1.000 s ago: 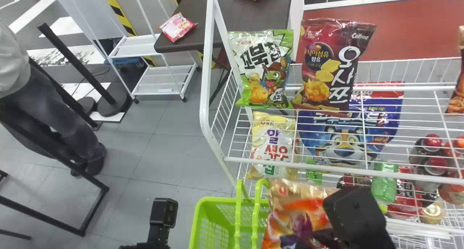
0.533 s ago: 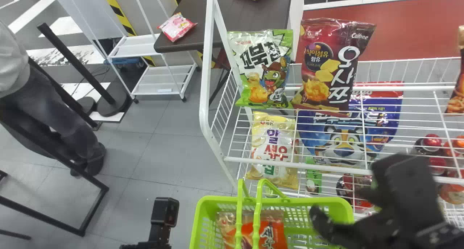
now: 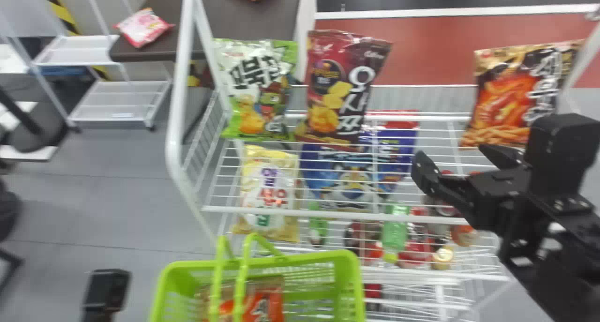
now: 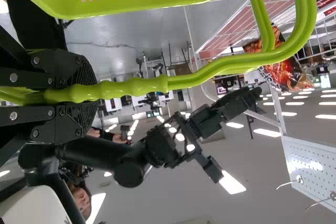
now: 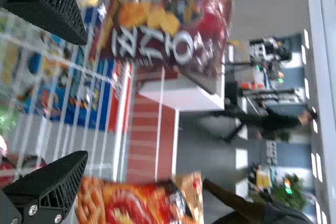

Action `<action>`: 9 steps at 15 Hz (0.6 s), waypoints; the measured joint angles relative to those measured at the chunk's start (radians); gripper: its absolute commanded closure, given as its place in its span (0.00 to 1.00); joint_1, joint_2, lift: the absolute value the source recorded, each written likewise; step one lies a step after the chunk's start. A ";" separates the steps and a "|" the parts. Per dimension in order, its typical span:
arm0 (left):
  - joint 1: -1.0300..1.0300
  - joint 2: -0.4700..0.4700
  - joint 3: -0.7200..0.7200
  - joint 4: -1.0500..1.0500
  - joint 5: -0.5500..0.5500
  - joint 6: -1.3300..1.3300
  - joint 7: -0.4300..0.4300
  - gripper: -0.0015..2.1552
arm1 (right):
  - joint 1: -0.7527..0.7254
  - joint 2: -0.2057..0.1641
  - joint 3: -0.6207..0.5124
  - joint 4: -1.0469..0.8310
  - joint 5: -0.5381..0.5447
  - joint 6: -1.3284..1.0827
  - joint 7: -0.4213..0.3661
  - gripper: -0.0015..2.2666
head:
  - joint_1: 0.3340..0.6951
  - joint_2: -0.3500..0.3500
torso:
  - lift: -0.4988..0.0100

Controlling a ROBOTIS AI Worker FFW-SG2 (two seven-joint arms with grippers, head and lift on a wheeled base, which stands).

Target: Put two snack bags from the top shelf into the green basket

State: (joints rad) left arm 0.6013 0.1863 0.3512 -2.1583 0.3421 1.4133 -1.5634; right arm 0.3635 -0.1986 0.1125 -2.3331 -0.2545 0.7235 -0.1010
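Note:
The green basket [image 3: 349, 284], with an orange snack bag [image 3: 269, 303] lying inside, stands at the bottom of the head view. My left arm [image 3: 107, 289] is left of it; in the left wrist view my left gripper [image 4: 89, 93] is shut on the basket's handle [image 4: 210, 74]. My right gripper [image 3: 455, 160] is open, before the top shelf, left of and below an upright orange-black bag [image 3: 511, 97]. A maroon bag [image 3: 340, 87] and a green-white bag [image 3: 258, 90] stand farther left. In the right wrist view the right gripper [image 5: 81, 98] has nothing between its fingers.
The shelf's white front rail [image 3: 328, 214] runs between basket and top shelf. Below are a yellow bag [image 3: 268, 190], a blue bag [image 3: 351, 172] and a green bottle [image 3: 394, 233]. The rack's white side post [image 3: 177, 101] rises at left; a dark table [image 3: 253, 19] is behind.
The orange bag went from beside my right gripper into the basket, and the gripper let it go. The right gripper then moved right and up toward the shelf. The head view turned right.

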 measured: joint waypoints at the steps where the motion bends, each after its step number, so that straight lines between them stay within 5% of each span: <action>1: 0.000 0.001 0.000 0.000 0.000 0.000 0.000 1.00 | -0.018 0.002 -0.037 0.042 -0.016 -0.030 0.008 0.02 | 1.00 0.41 | 0.98; 9: -0.002 0.007 -0.001 -0.002 0.000 0.003 0.005 1.00 | -0.219 0.005 -0.219 0.338 -0.094 -0.056 0.092 0.02 | 1.00 0.20 | 0.98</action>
State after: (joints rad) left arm 0.5995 0.1931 0.3502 -2.1606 0.3419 1.4166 -1.5588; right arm 0.1445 -0.1932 -0.1063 -1.9955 -0.3486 0.6680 -0.0088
